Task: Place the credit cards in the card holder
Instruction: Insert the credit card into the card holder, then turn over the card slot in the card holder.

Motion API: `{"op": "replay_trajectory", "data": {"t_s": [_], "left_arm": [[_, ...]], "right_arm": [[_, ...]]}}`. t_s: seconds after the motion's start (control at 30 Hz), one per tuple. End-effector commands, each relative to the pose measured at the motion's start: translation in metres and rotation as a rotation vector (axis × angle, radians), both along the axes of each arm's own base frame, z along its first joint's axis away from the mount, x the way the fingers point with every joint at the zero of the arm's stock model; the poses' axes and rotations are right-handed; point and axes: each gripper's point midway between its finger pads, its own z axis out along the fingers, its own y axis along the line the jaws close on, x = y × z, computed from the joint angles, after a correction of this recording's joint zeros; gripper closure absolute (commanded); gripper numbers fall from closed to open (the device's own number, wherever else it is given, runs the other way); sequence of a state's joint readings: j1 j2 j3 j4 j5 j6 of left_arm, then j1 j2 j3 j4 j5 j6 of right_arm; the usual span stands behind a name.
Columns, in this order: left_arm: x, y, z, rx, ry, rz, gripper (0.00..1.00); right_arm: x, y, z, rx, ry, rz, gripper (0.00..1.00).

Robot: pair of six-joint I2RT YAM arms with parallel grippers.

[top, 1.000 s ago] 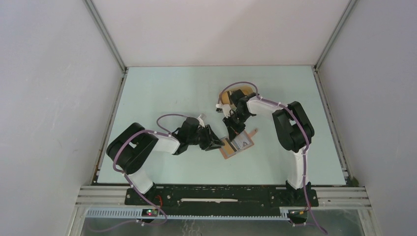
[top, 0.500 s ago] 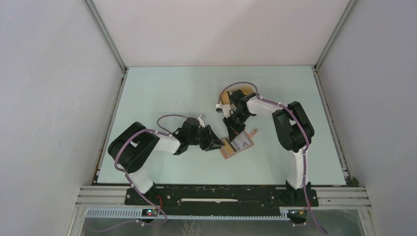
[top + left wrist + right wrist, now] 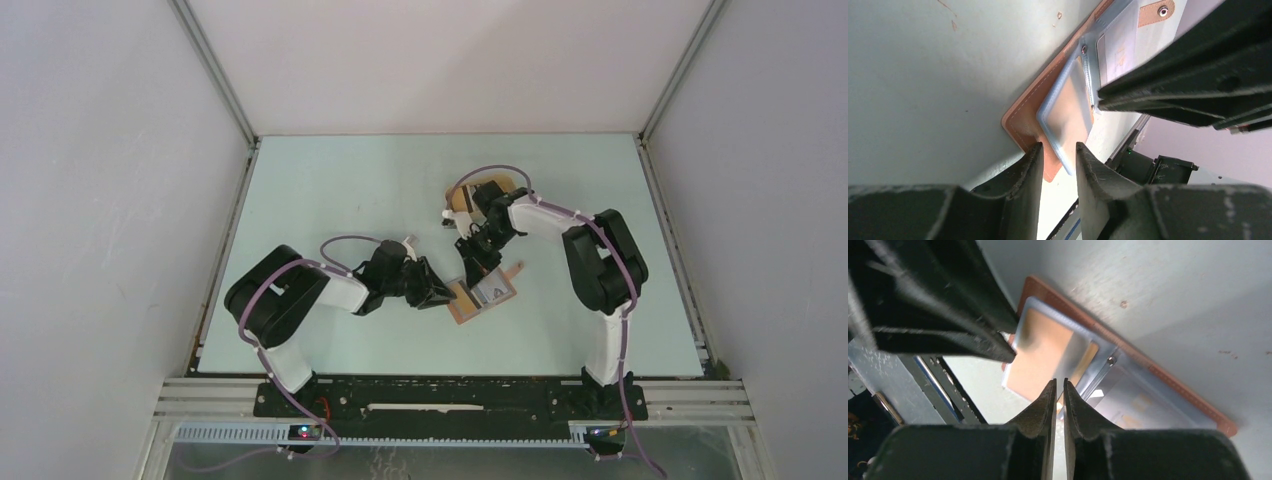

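Note:
The card holder lies open on the table, reddish-brown with clear inner pockets. A pale grey credit card sits in its right-hand pocket. My left gripper is low at the holder's left end. Its jaws are open, and the holder's brown corner and a clear pocket flap reach between the fingertips. My right gripper hovers over the holder's fold. Its jaws are parted by a thin slit with nothing between them. Other credit cards lie in the yellow oval tray.
A yellow oval tray stands just behind the right wrist. The two grippers are close together over the holder, the right one's black fingers filling the left wrist view. Side walls and rails border the table.
The right gripper's jaws have parted from shut to a thin slit, and that arm has shifted slightly. The left gripper and the holder have stayed put.

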State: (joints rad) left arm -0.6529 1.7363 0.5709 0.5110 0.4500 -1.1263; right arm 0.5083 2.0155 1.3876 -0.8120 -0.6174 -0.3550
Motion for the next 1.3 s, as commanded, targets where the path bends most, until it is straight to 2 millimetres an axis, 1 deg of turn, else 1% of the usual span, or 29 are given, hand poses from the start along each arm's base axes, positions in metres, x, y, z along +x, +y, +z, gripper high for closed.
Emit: {"op": "replay_trajectory", "data": {"t_s": [0.0,0.1,0.23,0.6,0.73,0.93,1.17,1.27], "left_arm": [[0.011,-0.005,0.008,-0.020,-0.032,0.009,0.65],[0.011,-0.004,0.009,-0.018,-0.034,0.008,0.65],[0.012,-0.004,0.010,-0.020,-0.041,0.008,0.65],[0.009,0.000,0.013,-0.016,-0.053,0.017,0.64],[0.009,0.003,0.017,-0.019,-0.068,0.024,0.63],[0.006,0.007,0.023,-0.023,-0.084,0.037,0.63],[0.007,0.002,0.031,-0.060,-0.092,0.038,0.66],[0.009,0.000,0.030,-0.064,-0.085,0.034,0.66]], "right_arm": [[-0.010,-0.002,0.037,0.078,-0.068,0.060,0.83],[-0.016,-0.010,0.034,0.056,-0.078,0.077,0.83],[-0.021,-0.016,0.022,0.019,-0.057,0.075,0.85],[-0.024,-0.016,-0.018,-0.102,-0.018,0.078,0.88],[-0.026,-0.020,-0.031,-0.158,-0.001,0.081,0.89],[-0.027,-0.022,-0.036,-0.180,0.004,0.078,0.89],[-0.028,-0.021,-0.032,-0.148,0.029,0.075,0.89],[-0.028,-0.020,-0.030,-0.137,0.037,0.073,0.89]]}}
